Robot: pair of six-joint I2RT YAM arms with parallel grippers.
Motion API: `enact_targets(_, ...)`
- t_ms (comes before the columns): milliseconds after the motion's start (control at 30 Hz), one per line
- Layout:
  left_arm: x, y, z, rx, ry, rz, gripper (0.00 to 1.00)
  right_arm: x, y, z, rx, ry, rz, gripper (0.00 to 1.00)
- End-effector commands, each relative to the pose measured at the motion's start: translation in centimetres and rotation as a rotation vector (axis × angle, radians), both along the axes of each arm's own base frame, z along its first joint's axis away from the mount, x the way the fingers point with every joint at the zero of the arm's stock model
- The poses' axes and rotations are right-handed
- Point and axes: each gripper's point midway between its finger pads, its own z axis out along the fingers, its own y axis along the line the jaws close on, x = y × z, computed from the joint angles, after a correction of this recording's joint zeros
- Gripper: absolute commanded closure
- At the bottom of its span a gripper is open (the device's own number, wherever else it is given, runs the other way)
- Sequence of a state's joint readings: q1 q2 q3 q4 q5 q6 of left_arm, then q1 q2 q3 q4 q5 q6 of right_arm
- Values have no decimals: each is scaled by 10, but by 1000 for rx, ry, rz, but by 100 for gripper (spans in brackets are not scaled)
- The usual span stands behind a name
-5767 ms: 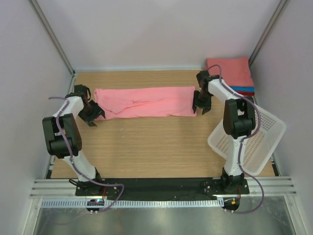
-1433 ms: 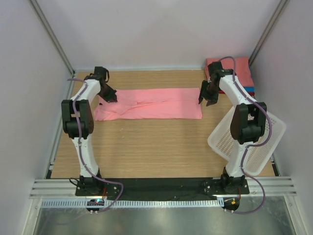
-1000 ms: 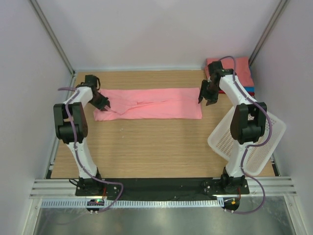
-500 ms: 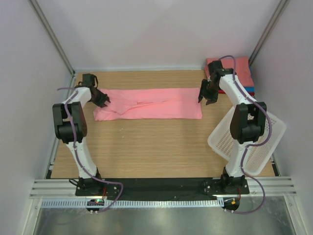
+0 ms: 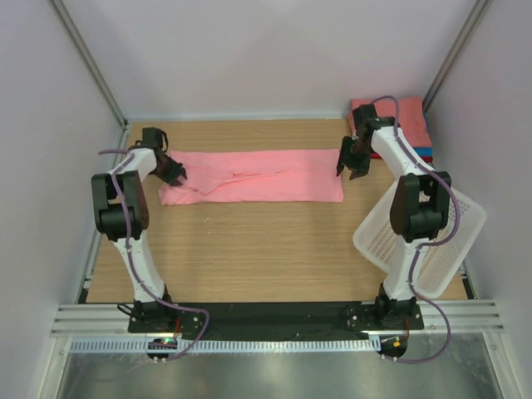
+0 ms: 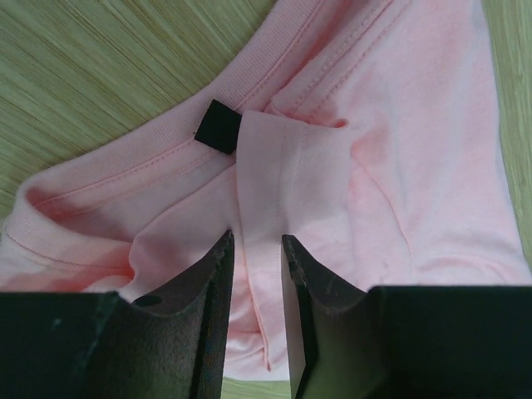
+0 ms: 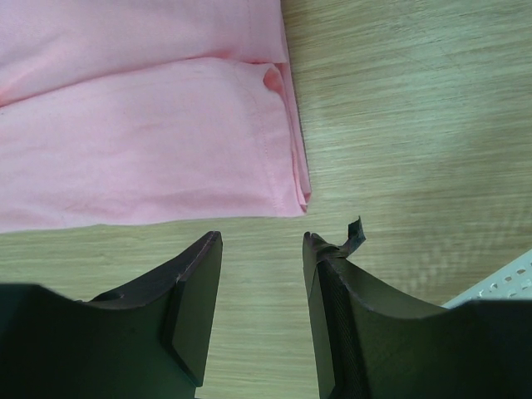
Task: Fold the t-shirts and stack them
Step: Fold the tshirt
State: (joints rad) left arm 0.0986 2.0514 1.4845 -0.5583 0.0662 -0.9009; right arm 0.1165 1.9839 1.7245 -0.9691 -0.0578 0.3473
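Top external: a pink t-shirt (image 5: 253, 176) is laid flat as a long folded strip across the far half of the table (image 5: 249, 249). The left gripper (image 5: 172, 171) is set at its left end, the right gripper (image 5: 348, 161) at its right end. A stack of folded t-shirts (image 5: 391, 115) is seen in the far right corner, a tilted white mesh basket (image 5: 432, 237) nearer.

Left wrist: the jaws are nearly together over the collar, beside a black tag (image 6: 219, 129). Whether cloth is pinched cannot be told.

Right wrist: the jaws are spread, nothing held, over bare table just off the shirt's corner.
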Motion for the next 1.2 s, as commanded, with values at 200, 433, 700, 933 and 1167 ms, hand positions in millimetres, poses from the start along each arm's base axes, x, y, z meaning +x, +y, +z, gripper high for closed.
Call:
enact_targets(200, 9, 5, 0, 34, 14, -4, 75, 11, 3, 10, 4, -37, -10, 49)
enact_targets(433, 19, 4, 7, 44, 8, -19, 100, 10, 1, 10, -2, -38, -13, 49)
enact_targets(700, 39, -5, 29, 73, -35, -51, 100, 12, 2, 11, 11, -45, -24, 49)
enact_targets(933, 55, -16, 37, 80, -59, -85, 100, 12, 4, 10, 13, -43, -21, 49)
enact_targets(1167, 65, -23, 37, 73, -68, -111, 100, 13, 4, 8, 15, -40, -17, 49)
